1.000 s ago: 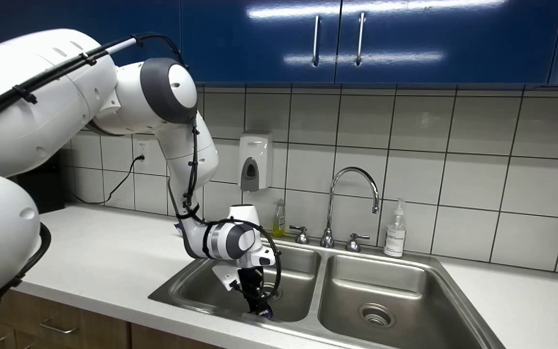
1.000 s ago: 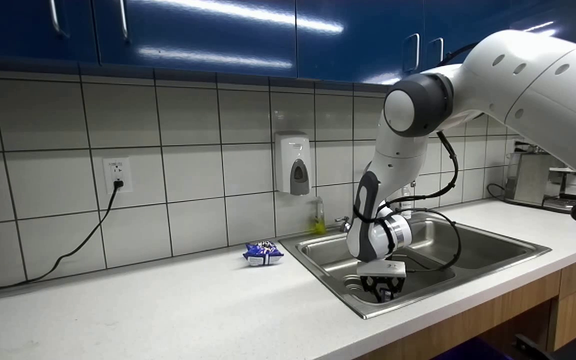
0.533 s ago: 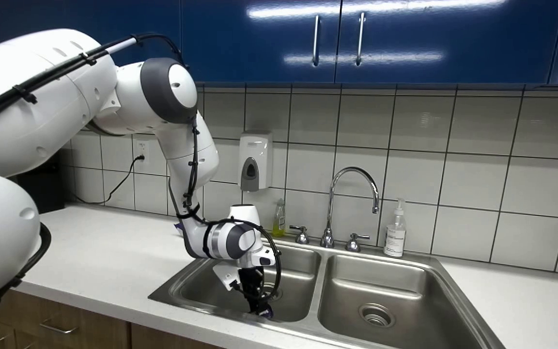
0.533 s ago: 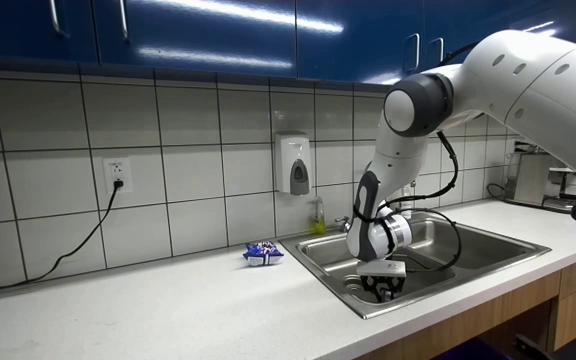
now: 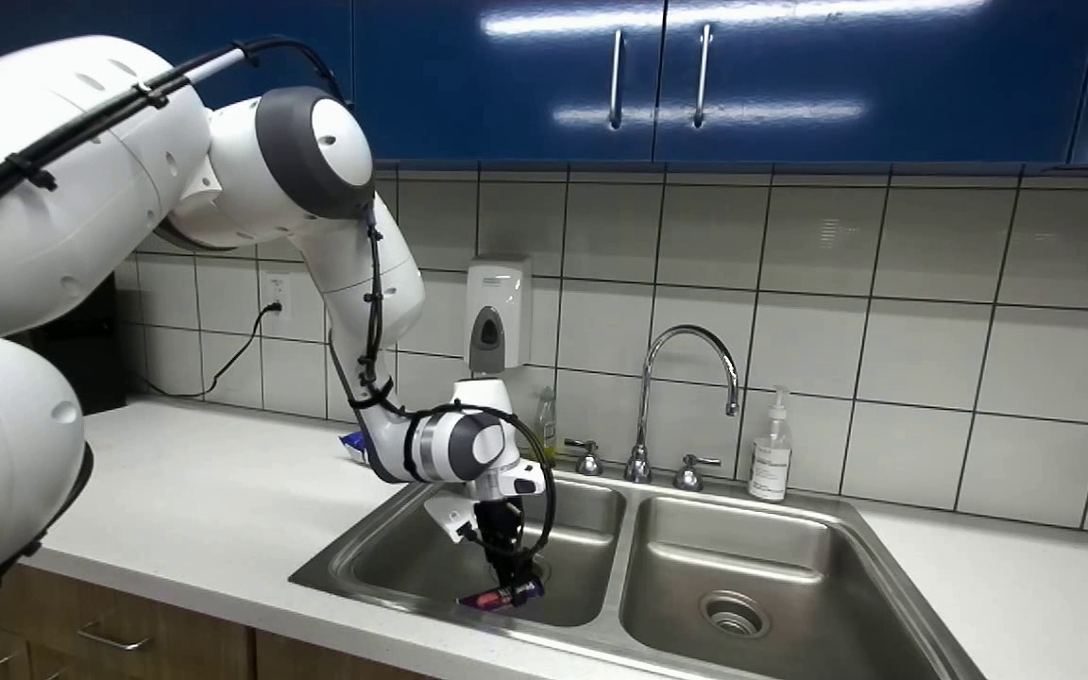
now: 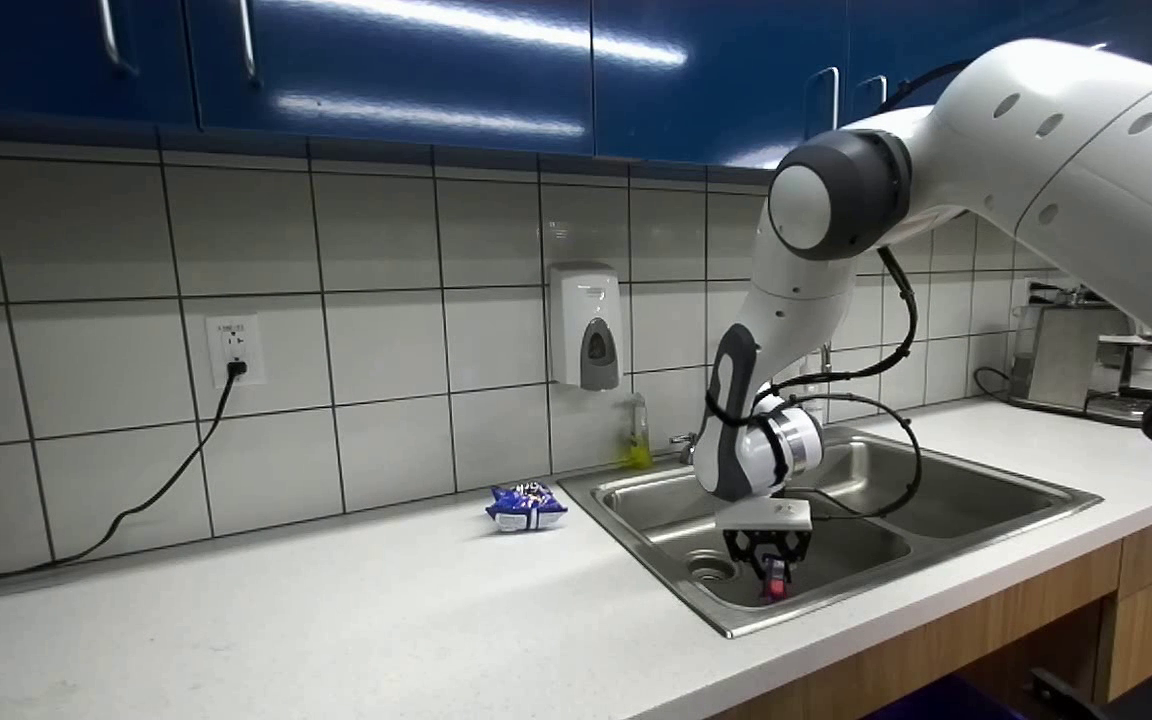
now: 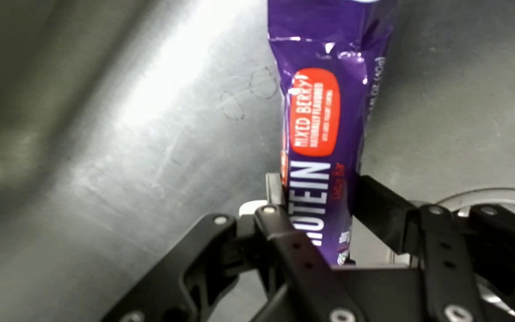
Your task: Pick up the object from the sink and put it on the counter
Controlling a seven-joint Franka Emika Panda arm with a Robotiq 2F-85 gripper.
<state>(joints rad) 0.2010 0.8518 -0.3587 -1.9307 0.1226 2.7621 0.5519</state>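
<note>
A purple protein bar (image 7: 315,120) with a red-orange label is between the two black fingers of my gripper (image 7: 318,190) in the wrist view. The fingers press on both its long sides, so the gripper is shut on it. In both exterior views the bar (image 5: 487,599) (image 6: 777,582) hangs from the gripper (image 5: 513,578) (image 6: 772,562), inside the sink basin nearest the open counter. It looks raised off the basin floor and slightly tilted. The steel sink (image 5: 621,567) (image 6: 651,565) has two basins. The white counter (image 5: 213,501) (image 6: 336,620) lies beside it.
A blue snack bag (image 6: 526,507) lies on the counter near the sink corner. A faucet (image 5: 643,416), a pump bottle (image 5: 771,460) and a yellow-green soap bottle (image 6: 639,440) stand behind the sink. A soap dispenser (image 5: 498,312) hangs on the wall. Blue cabinets (image 5: 506,85) are overhead.
My gripper and arm have moved up a little. The bar has risen with the gripper, and more of it now shows in both exterior views. The blue bag has not moved.
</note>
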